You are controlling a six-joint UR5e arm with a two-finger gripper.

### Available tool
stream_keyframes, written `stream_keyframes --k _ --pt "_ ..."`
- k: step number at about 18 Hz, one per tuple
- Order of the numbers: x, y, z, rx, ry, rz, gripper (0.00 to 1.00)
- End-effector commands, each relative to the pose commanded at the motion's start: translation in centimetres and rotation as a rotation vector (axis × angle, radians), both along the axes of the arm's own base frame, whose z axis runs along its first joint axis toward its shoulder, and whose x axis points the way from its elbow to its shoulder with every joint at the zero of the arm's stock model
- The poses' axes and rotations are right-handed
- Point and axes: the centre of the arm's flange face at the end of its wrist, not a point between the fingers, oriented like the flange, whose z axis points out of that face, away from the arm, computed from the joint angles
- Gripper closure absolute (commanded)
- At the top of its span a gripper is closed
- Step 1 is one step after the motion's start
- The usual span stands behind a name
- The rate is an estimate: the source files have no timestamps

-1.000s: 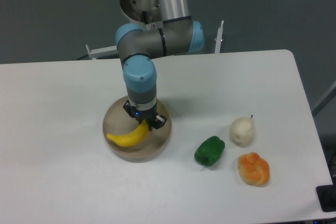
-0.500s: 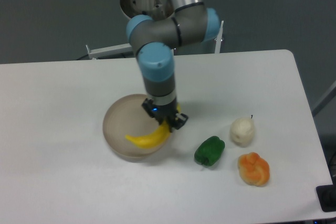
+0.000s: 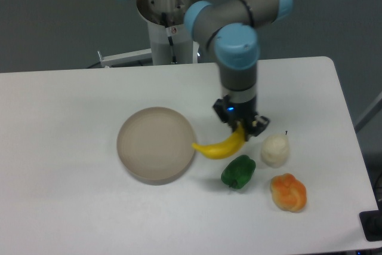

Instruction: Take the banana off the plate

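My gripper [image 3: 241, 126] is shut on the right end of the yellow banana [image 3: 219, 146] and holds it above the table, to the right of the plate. The banana's free tip points left toward the plate's rim. The round beige plate [image 3: 156, 144] sits on the white table with nothing on it.
A green pepper [image 3: 239, 171] lies just below the banana. A white pear-like fruit [image 3: 276, 149] sits right of the gripper. A lumpy orange fruit [image 3: 288, 191] lies at the lower right. The arm's base [image 3: 169, 34] stands behind the table.
The gripper has carried the banana off the plate and to the right, from over the plate to above the table near the green pepper. The plate now holds nothing.
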Motion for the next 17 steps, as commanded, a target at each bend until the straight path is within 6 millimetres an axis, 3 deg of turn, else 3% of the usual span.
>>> stream_keyframes --k 6,17 --pt "-2.7 0.3 1.3 0.001 0.018 -0.018 0.75" --pt "-4.8 0.3 2.5 0.019 0.041 -0.004 0.75"
